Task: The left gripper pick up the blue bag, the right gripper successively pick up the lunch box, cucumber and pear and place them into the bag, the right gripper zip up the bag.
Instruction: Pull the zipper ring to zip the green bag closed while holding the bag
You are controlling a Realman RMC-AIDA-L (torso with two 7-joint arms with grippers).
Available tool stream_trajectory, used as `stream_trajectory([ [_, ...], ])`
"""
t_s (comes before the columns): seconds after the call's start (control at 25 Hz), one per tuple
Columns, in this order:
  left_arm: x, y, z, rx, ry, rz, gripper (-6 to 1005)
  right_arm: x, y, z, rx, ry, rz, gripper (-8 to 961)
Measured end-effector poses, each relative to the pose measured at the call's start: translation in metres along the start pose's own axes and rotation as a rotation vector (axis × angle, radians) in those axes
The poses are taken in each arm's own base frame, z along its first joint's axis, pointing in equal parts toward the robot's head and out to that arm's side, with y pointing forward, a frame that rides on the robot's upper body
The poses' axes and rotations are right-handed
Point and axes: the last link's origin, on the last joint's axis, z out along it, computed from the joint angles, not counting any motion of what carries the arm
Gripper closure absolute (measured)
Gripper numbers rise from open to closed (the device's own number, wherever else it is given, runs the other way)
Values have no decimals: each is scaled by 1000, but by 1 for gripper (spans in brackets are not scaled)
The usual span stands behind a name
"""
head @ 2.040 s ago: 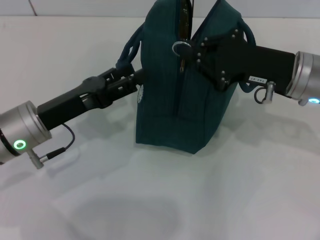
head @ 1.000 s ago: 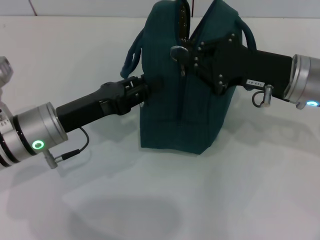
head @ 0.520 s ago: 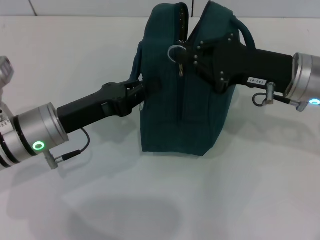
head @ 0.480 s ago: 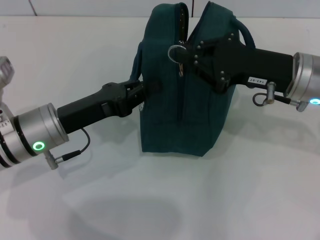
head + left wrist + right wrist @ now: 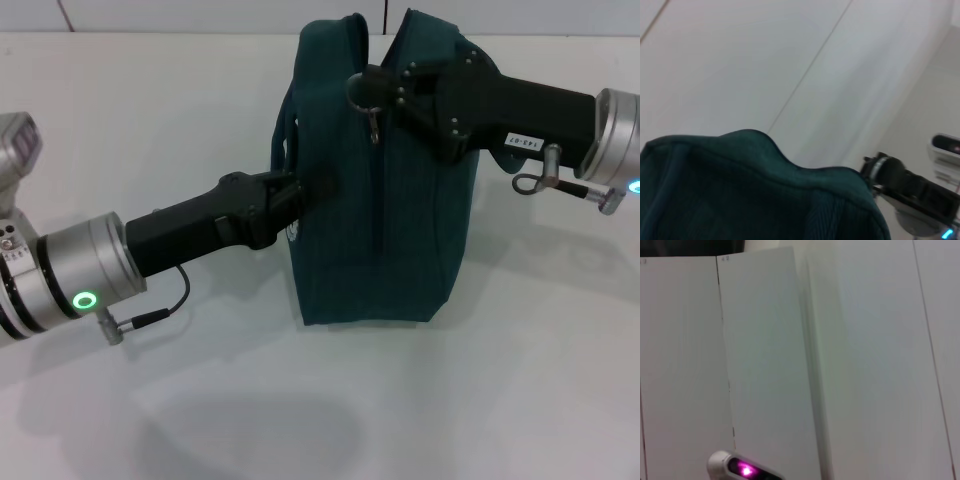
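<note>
Zipping looks like the step in hand: the blue bag (image 5: 375, 190) stands upright on the white table (image 5: 300, 400), and the right gripper (image 5: 385, 92) is closed on the metal ring zipper pull (image 5: 362, 90) near the top. I'd pull steadily along the seam while the left gripper (image 5: 300, 195), pressed against the bag's side, braces it; whether it is clamped I cannot tell. The left wrist view shows the bag's top edge and the right gripper; the head view alone shows the pull.

The left hand (image 5: 300, 195) reaches forward and rightward on its black arm, silver wrist lit by a green ring low at the left, while the right hand (image 5: 385, 85) stretches leftward from its labelled arm, higher up and farther back.
</note>
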Motion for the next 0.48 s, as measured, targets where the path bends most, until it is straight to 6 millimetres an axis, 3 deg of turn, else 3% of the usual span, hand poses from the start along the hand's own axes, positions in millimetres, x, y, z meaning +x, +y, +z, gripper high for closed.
stream_trajectory([
  [0.48,-5,5,-4,-21,-5,21,920,4,-6,-4,37,28,73,944],
])
